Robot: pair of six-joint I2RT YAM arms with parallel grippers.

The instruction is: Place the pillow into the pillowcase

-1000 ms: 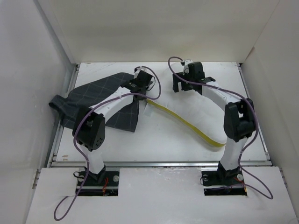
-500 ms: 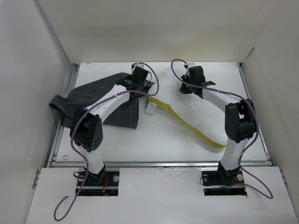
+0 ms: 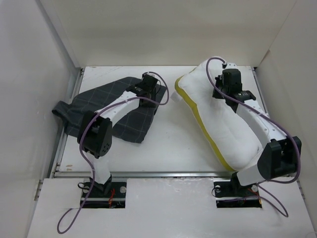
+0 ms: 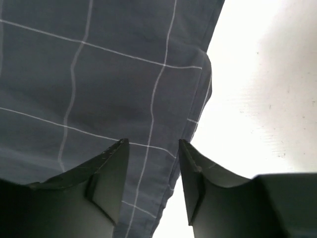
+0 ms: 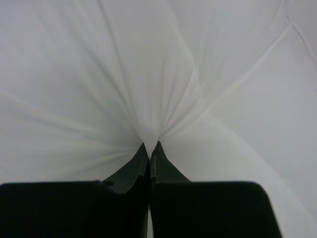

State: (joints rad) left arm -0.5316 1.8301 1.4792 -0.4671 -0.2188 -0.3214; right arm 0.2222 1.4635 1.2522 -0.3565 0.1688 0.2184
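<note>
One white pillow (image 3: pixel 223 130), one grey checked pillowcase (image 3: pixel 99 96), two hands: left hand (image 4: pixel 151 144), right hand (image 5: pixel 149 145).

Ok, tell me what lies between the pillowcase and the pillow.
Bare white table separates pillowcase from pillow, seen in the top view.

Top external: fixed high behind the arm bases, looking down on the whole table (image 3: pixel 173 148). Left wrist: close range, aimed past the left gripper (image 4: pixel 152 142) onto the pillowcase (image 4: pixel 74 89) edge. Right wrist: closer still, aimed past the right gripper (image 5: pixel 150 145), filled by the pillow (image 5: pixel 99 74). Shared with the overhead view: both cloth patches.
</note>
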